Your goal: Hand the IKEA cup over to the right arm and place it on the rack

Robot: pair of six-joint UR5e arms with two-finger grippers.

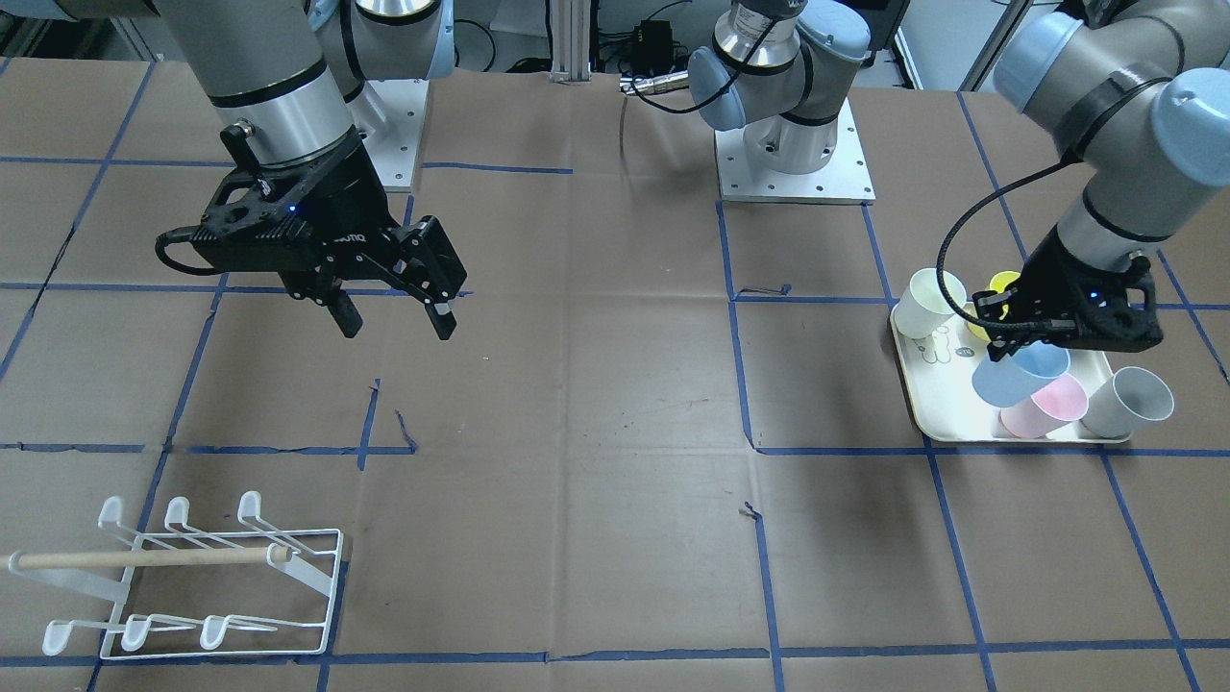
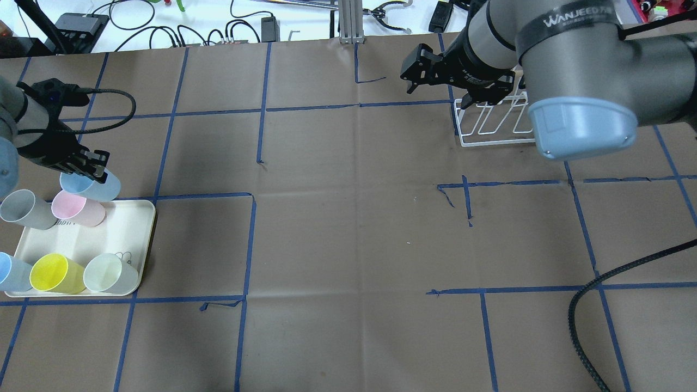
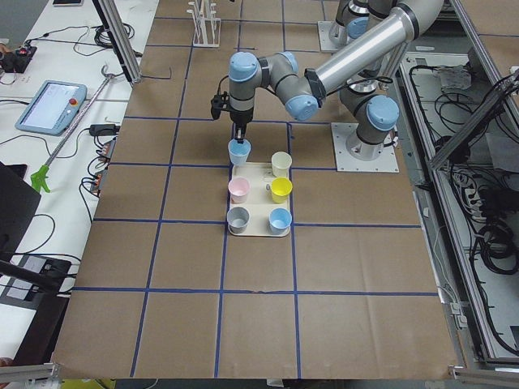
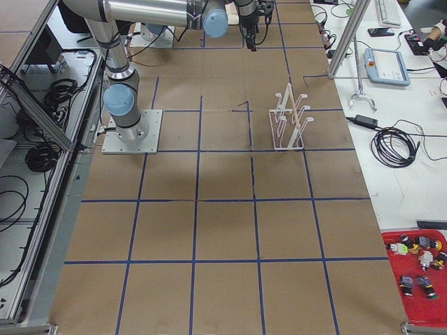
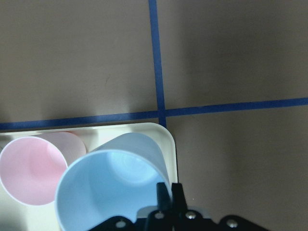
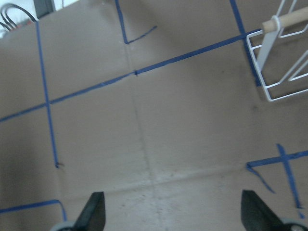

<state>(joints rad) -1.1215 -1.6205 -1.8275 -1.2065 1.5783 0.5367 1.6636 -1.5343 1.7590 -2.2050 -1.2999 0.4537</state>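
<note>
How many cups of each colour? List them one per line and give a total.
blue cup: 2
pink cup: 1
grey cup: 1
yellow cup: 1
cream cup: 1
Total: 6

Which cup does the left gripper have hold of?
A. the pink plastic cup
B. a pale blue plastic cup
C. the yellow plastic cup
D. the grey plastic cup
B: in the left wrist view, the left gripper is pinched shut on the rim wall of the tilted pale blue plastic cup, at a corner of the cream tray.
</note>
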